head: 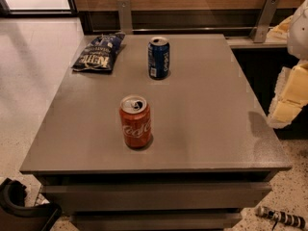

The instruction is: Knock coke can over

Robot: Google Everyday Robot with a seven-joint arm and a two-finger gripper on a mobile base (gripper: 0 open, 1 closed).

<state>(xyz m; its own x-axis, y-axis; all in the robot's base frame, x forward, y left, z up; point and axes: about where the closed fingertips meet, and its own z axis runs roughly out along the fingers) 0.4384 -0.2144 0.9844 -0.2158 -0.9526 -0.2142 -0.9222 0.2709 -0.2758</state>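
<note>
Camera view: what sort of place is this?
Probably an office break area: a table holds the coke can, a Pepsi can and a chip bag, over speckled floor. The tool hangs beyond its right edge.

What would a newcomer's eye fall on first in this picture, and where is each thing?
The red coke can stands upright near the front middle of the grey table and draws the eye first. Behind it stands a dark blue Pepsi can, with a chip bag lying at the back left corner. The gripper hangs at the right edge, apart from both cans.
</note>
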